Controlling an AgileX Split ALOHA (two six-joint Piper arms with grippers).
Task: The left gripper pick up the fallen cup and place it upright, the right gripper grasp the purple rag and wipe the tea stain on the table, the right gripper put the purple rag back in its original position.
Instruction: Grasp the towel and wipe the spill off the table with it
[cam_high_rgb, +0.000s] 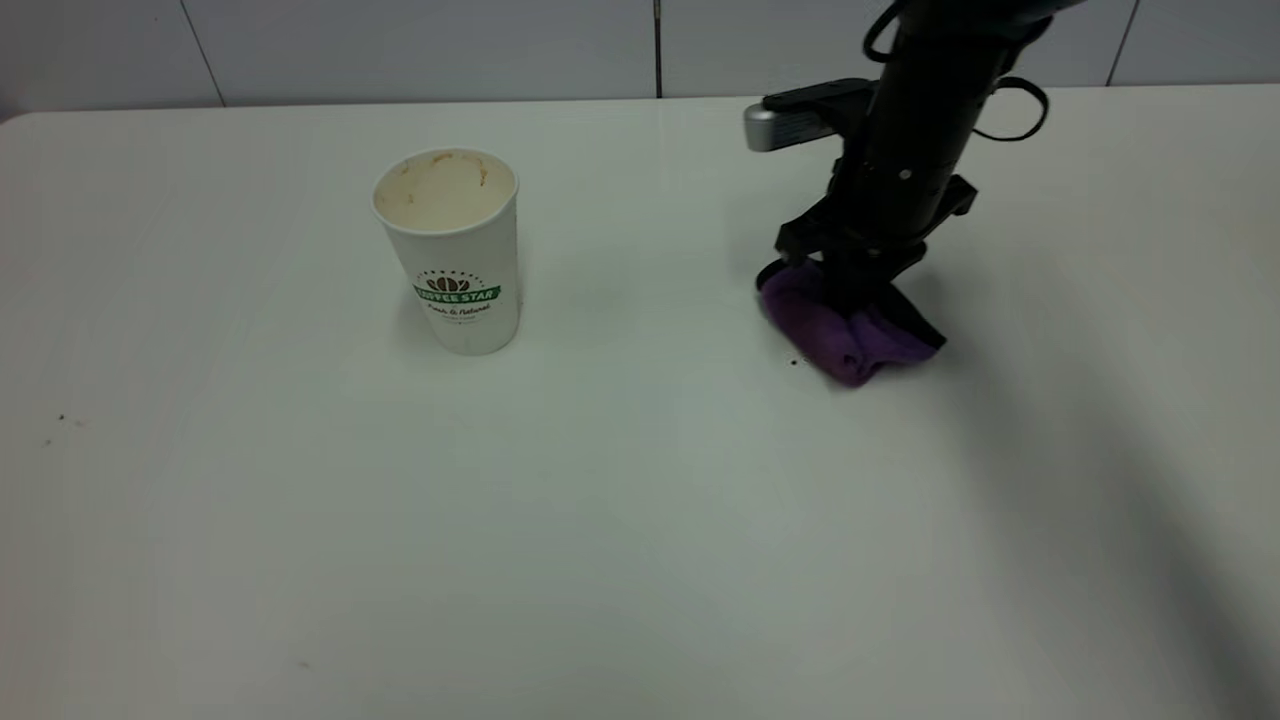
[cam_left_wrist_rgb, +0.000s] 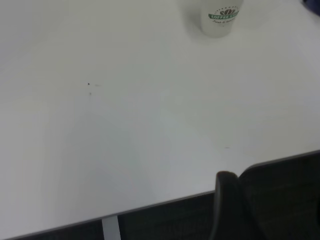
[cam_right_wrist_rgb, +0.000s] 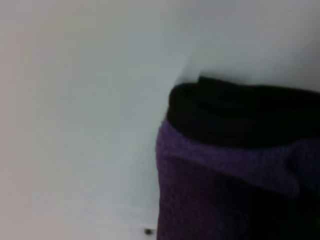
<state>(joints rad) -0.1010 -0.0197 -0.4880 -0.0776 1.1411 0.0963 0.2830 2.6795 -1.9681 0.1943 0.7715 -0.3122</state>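
The cup (cam_high_rgb: 455, 260) stands upright on the white table (cam_high_rgb: 640, 520), left of centre, its stained inside showing. It also shows in the left wrist view (cam_left_wrist_rgb: 222, 17). My right gripper (cam_high_rgb: 850, 290) points down at the table's right side and is shut on the bunched purple rag (cam_high_rgb: 845, 335), which is pressed onto the table. The right wrist view shows the rag (cam_right_wrist_rgb: 220, 190) close up, with its black edging (cam_right_wrist_rgb: 240, 110). No tea stain shows; the spot under the rag is hidden. My left gripper (cam_left_wrist_rgb: 235, 200) is parked past the table's near edge, only a dark part visible.
A tiny black speck (cam_high_rgb: 795, 361) lies just beside the rag; it also shows in the right wrist view (cam_right_wrist_rgb: 148, 231). Small specks (cam_high_rgb: 62, 418) sit at the table's far left. A tiled wall (cam_high_rgb: 420, 45) runs behind the table.
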